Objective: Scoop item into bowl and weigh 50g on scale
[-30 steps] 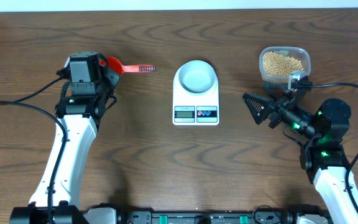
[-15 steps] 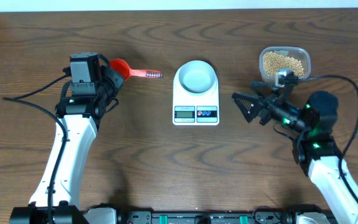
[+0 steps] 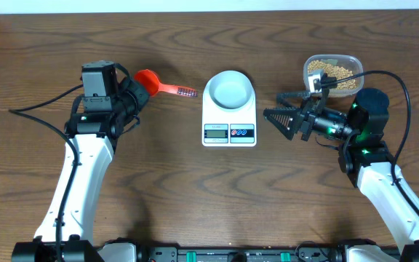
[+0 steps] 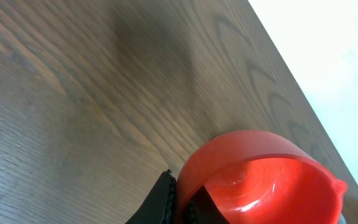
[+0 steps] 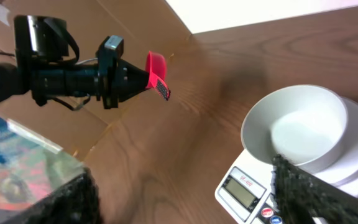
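Note:
The pale bowl [image 3: 229,89] sits empty on the white scale [image 3: 229,132] at mid-table. Tan beans [image 3: 332,69] fill a clear plastic tub [image 3: 355,61] at the back right. My left gripper [image 3: 134,94] is shut on the cup end of a red scoop [image 3: 148,78], held above the table left of the scale, with its handle pointing toward the bowl. In the left wrist view a finger [image 4: 180,200] presses the scoop's rim [image 4: 260,174]. My right gripper [image 3: 278,116] is open and empty just right of the scale. Its view shows the bowl [image 5: 297,127], the scale [image 5: 247,186] and the scoop [image 5: 156,68].
The far table edge and a white wall run along the back [image 3: 209,6]. Cables [image 3: 384,73] trail from both arms, one looping over the tub. Bare wood lies in front of the scale [image 3: 224,196].
My left gripper has carried the red scoop to the right, toward the scale. My right arm has swung left, bringing its open gripper close to the scale's right side.

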Available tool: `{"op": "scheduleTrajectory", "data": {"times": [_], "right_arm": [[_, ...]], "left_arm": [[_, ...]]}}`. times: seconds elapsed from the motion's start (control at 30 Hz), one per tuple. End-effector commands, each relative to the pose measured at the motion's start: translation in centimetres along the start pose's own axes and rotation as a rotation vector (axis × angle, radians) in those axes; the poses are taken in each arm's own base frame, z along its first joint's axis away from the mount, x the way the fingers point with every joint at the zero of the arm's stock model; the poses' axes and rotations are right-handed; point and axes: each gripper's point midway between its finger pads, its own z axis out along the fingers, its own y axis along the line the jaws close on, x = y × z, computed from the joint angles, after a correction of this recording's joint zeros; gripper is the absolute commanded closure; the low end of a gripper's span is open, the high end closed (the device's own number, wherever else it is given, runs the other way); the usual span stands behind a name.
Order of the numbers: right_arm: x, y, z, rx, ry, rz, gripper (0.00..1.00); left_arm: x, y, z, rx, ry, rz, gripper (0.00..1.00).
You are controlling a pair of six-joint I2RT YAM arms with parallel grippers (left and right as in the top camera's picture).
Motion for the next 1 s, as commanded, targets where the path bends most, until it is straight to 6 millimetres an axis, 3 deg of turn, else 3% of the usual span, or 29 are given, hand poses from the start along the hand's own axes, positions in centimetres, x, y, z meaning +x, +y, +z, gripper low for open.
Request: {"op": "scheduleTrajectory", "data": {"times": [0.0,0.17,0.47,0.97], "right_arm": [[-0.4,1.1,0.4,-0.040,0.009,-0.029,0.21],[-0.1,1.4,1.4,-0.043,0.017,-0.038,0.24],[0.7,0.3,3.8,0.031,0.009,-0.036,0.30],[0.6,1.6,5.8,0.052,-0.026,-0.093,0.42]], "left_arm": [[1.2,-1.4,-0.3,0.077,0.069,0.027,0.93],[2.4,-3.0,-0.2,0.126,0.105,0.018,0.93],[5.5,-8.3,-0.2,0.254,0.115,0.143,0.93],[9.3,-10.9,-0.3,0.272,0.127,0.191,0.93]]}}
